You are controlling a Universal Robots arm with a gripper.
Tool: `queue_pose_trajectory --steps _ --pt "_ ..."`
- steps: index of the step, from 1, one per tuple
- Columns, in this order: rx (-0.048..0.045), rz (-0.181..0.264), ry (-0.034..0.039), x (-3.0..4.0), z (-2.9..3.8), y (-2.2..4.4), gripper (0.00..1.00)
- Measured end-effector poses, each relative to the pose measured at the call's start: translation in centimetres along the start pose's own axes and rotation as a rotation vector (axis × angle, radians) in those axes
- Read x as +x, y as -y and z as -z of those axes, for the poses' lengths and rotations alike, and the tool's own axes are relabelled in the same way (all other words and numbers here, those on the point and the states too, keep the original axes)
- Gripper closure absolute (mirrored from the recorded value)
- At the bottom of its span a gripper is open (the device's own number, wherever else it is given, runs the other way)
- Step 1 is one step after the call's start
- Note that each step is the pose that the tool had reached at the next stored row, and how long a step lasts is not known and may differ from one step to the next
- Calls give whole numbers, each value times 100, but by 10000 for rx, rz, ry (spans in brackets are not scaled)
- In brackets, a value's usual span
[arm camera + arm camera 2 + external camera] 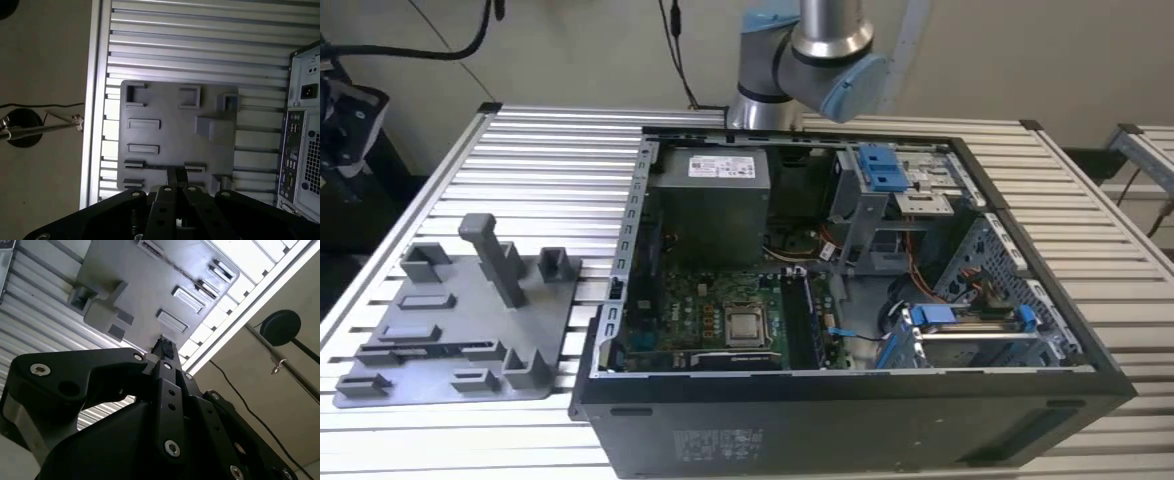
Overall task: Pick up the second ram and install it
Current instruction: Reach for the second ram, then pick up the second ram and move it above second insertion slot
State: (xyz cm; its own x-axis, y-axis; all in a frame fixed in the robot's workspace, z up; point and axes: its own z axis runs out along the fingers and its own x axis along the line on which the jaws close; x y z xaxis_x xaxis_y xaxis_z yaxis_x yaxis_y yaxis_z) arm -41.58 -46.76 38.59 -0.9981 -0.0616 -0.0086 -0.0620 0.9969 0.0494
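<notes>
My gripper (176, 171) hangs high over the grey tray (175, 135). My two fingers (172, 176) are pressed close together, and I hold nothing.

In the first wrist view, a thin dark strip stands on its edge in the tray between two small holders. I think this is the ram (155, 167), but it is too thin for me to be sure. My fingertips line up with it, and they do not touch it.

The tray lies flat on the table (547, 150), which is made of silver slats. The open computer case (854, 400) lies just beside the tray, on the exterior view's right. A green board (707, 310) sits inside the case. My arm (807, 60) shows at the far side of the case.
</notes>
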Motion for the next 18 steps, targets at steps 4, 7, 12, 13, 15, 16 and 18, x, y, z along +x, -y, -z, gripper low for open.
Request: queue_pose_trajectory --steps 4,7,12,13,15,16,18 --pt "0 -4 1 11 1 125 89" --pt "0 -6 1 16 1 197 89" --pt "0 -6 1 16 1 195 89" --pt "1 -6 0 17 2 195 89" --pt "0 -6 1 17 1 195 89" --pt "0 -5 1 17 1 195 89" --pt "0 -6 1 18 1 195 89"
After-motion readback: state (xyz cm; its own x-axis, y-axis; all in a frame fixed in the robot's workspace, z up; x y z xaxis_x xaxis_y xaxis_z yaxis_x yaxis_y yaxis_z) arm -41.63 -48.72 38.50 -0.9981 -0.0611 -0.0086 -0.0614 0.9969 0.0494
